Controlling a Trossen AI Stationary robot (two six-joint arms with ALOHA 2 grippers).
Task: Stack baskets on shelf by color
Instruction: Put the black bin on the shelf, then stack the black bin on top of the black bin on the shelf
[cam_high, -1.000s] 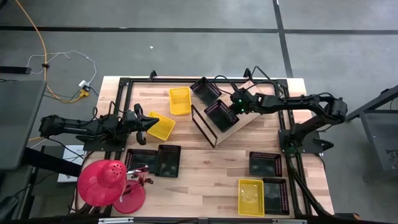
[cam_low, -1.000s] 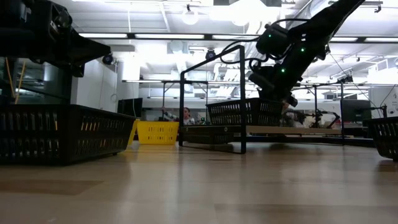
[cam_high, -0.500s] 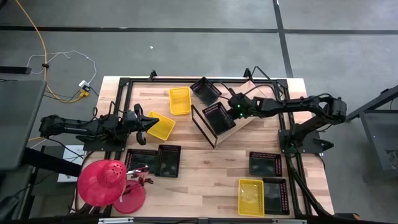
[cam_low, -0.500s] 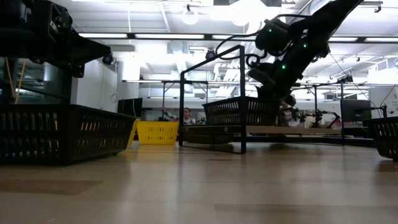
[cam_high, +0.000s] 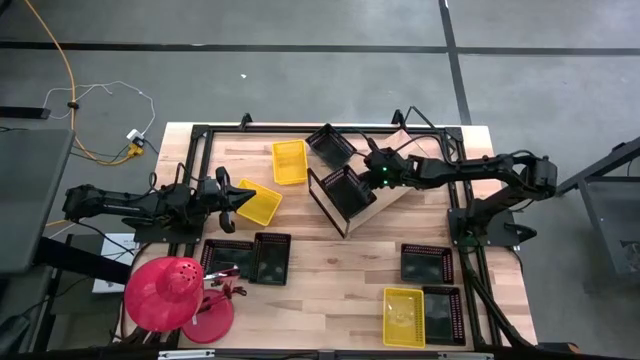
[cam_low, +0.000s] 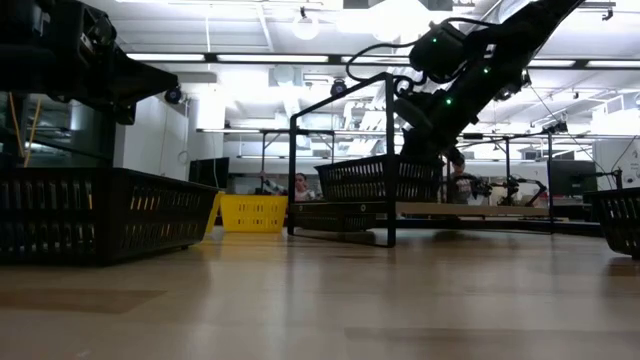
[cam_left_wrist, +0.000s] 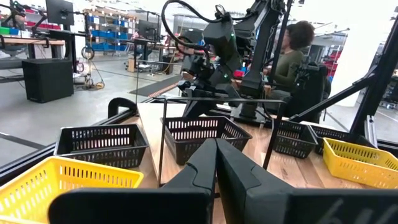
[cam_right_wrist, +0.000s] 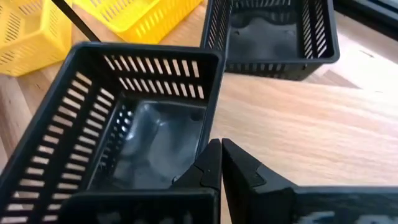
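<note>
My right gripper (cam_high: 368, 172) reaches in from the table's right and is shut, empty, against the outside of a black basket (cam_high: 345, 191) over the slanted wooden shelf (cam_high: 384, 200), close to its black frame (cam_high: 324, 197). A second black basket (cam_high: 330, 145) stands on the table beyond the shelf. Two yellow baskets (cam_high: 289, 161) (cam_high: 258, 202) lie on the table left of the shelf. My left gripper (cam_high: 238, 198) waits, shut, beside the nearer yellow basket (cam_left_wrist: 59, 180). My right gripper (cam_right_wrist: 219, 163) pushes against the black basket's end wall, near a corner, both fingers outside (cam_right_wrist: 245, 174). The fingers slant down from the table's right. The basket (cam_low: 378, 180) stays level over the shelf board (cam_low: 470, 209); whether its bottom rests there I cannot tell.
Two black baskets (cam_high: 228, 260) (cam_high: 271, 257) stand near the left front. A black basket (cam_high: 427, 263), a yellow one (cam_high: 403, 315) and another black one (cam_high: 442, 315) stand at the right front. A red dome (cam_high: 165, 293) sits at the near left corner. A person (cam_left_wrist: 292, 59) sits beyond the table.
My right gripper has moved toward the table's left, pushing the black basket along the shelf board toward the black frame at its left end. The gripper stays shut, with nothing between its fingers. The left arm has kept still.
</note>
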